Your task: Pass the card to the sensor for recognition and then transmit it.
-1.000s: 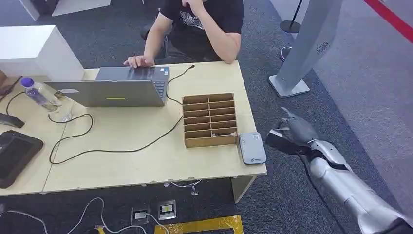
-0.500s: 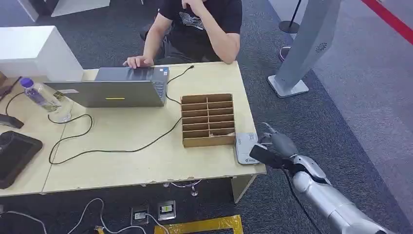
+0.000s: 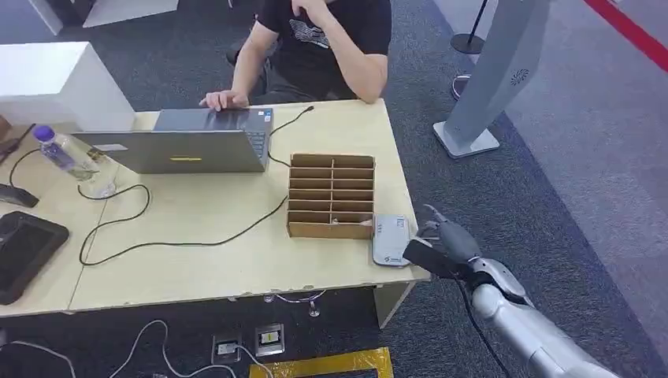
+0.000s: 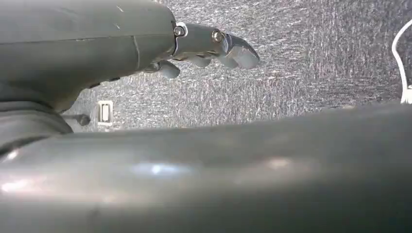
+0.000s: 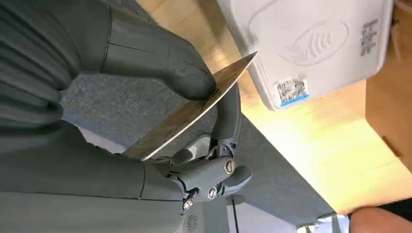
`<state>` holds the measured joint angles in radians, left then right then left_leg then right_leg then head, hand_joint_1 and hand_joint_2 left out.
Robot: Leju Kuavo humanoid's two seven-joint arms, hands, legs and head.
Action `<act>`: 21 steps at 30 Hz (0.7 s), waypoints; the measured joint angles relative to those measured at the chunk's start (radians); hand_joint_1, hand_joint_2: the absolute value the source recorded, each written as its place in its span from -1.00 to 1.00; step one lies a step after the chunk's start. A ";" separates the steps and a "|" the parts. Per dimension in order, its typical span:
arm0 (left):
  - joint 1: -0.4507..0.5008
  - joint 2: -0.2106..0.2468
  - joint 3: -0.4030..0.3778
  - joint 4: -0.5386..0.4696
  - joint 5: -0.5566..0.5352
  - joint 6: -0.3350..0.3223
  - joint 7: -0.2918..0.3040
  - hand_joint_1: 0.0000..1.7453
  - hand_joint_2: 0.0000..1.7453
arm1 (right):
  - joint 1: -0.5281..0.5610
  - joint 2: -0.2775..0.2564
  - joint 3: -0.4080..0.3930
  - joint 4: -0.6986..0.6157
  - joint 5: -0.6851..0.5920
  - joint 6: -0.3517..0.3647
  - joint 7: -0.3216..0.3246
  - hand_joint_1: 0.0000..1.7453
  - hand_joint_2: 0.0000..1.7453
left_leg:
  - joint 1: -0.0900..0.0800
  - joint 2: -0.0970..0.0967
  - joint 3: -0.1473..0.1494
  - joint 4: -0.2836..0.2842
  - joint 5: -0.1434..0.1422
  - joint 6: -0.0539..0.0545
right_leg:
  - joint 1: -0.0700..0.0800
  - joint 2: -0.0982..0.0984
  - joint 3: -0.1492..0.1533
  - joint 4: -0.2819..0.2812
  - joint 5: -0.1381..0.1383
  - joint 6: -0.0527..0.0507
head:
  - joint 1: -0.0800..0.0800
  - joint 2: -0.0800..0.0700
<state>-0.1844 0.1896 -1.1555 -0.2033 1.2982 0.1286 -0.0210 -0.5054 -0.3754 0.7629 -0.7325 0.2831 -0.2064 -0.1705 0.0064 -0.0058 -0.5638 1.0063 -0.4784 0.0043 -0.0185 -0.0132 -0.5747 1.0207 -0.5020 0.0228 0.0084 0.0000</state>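
In the head view my right hand (image 3: pixel 455 241) hovers just off the table's (image 3: pixel 236 268) front right corner, pinching a dark card (image 3: pixel 421 257) between thumb and fingers. The card's far edge touches the grey card sensor (image 3: pixel 391 240), which lies flat against a cardboard slotted box (image 3: pixel 331 197). Seen from the right wrist, the card (image 5: pixel 189 114) slants out of my right hand (image 5: pixel 145 53), its corner over the sensor (image 5: pixel 311 43) near the contactless symbol. My left hand (image 4: pixel 214 46) hangs over the carpet, holding nothing.
A person (image 3: pixel 323 47) sits behind the table with one hand on a laptop (image 3: pixel 189 146). A water bottle (image 3: pixel 63 153), a black device (image 3: pixel 24 248) and a cable (image 3: pixel 181 232) lie to the left. A grey pillar stand (image 3: pixel 492 79) rises on the carpet at the right.
My right hand moved left to the table corner with the card. The sensor and the cardboard box both slid a little left on the table.
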 joint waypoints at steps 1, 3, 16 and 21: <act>0.000 0.000 0.000 0.000 0.000 0.000 0.000 -1.00 -1.00 | -0.002 -0.005 -0.008 -0.004 0.000 -0.002 0.000 1.00 1.00 | 0.000 0.000 0.000 0.000 0.000 0.000 | 0.000 0.000 0.000 0.000 0.000 0.000 | 0.000 0.000; 0.002 0.000 0.000 0.000 0.000 0.002 -0.002 -1.00 -1.00 | -0.014 -0.020 -0.023 -0.015 0.005 -0.005 0.000 1.00 1.00 | -0.001 0.000 -0.001 0.000 0.000 0.000 | 0.000 0.000 0.000 0.000 0.000 0.000 | 0.000 0.000; 0.005 0.000 0.000 0.000 -0.016 0.008 -0.023 -1.00 -1.00 | -0.277 -0.169 -0.195 -0.060 0.080 0.054 -0.026 1.00 1.00 | -0.002 0.000 -0.001 0.000 0.000 0.000 | -0.002 -0.001 -0.001 0.000 0.001 0.001 | 0.000 0.000; 0.004 0.003 0.000 0.000 -0.035 -0.011 -0.027 -1.00 -1.00 | -0.288 -0.162 -0.204 -0.110 0.134 0.069 0.010 1.00 1.00 | -0.001 0.000 -0.001 0.000 0.000 0.000 | -0.001 -0.001 -0.001 0.000 0.001 0.001 | 0.000 0.000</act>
<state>-0.1806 0.1923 -1.1555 -0.2033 1.2627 0.1179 -0.0485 -0.7936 -0.5371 0.5592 -0.8420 0.4170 -0.1377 -0.1609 0.0057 -0.0060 -0.5650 1.0064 -0.4783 0.0045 -0.0192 -0.0139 -0.5752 1.0209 -0.5012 0.0237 0.0084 0.0000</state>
